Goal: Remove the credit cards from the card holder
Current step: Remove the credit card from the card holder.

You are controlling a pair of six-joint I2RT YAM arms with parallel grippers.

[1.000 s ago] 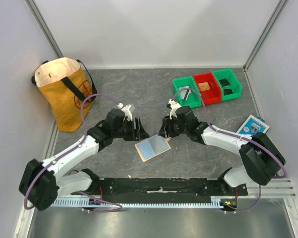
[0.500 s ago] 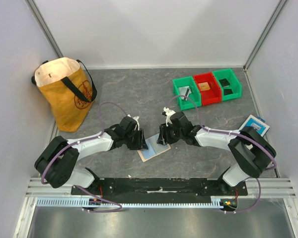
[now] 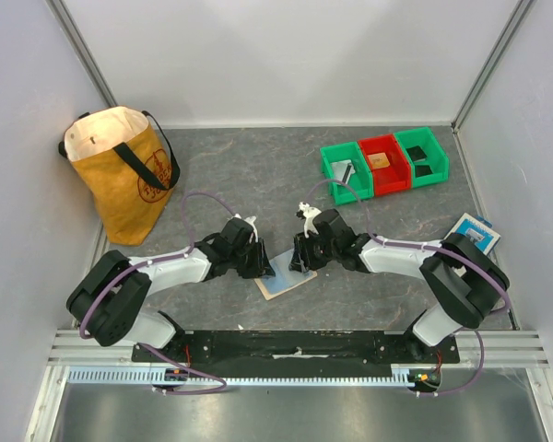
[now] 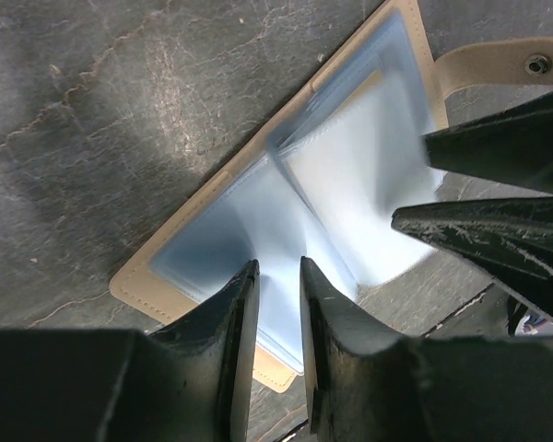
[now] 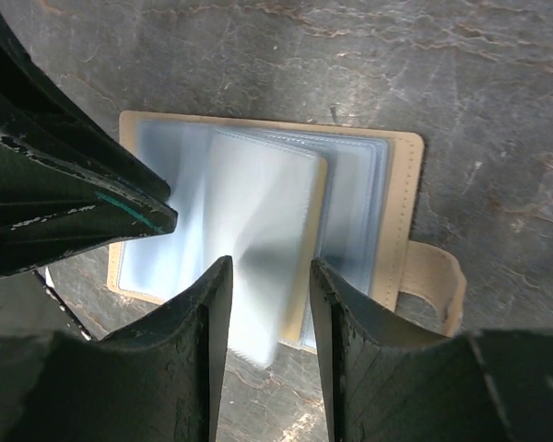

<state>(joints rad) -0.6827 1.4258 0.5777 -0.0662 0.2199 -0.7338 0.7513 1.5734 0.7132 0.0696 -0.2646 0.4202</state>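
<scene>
The card holder (image 3: 284, 276) lies open on the grey table, pale blue clear sleeves up, its tan tab (image 5: 433, 276) to one side. My left gripper (image 3: 261, 261) stands low over its left half; in the left wrist view that gripper (image 4: 278, 267) has its jaws narrowly apart above a sleeve (image 4: 286, 230). From the other side my right gripper (image 3: 301, 257) reaches in. In its own view the right gripper (image 5: 270, 265) is open astride a blurred, lifted sleeve (image 5: 258, 212). No credit cards show plainly; a tan strip (image 5: 315, 230) edges that sleeve.
A yellow tote bag (image 3: 120, 170) stands at the back left. Green (image 3: 346, 170), red (image 3: 381, 161) and green (image 3: 421, 155) bins sit at the back right. A blue-and-white packet (image 3: 470, 232) lies by the right wall.
Both grippers came down and inward onto the card holder. The left jaws narrowed a lot, the right jaws a little. A sleeve is now lifted and blurred.
</scene>
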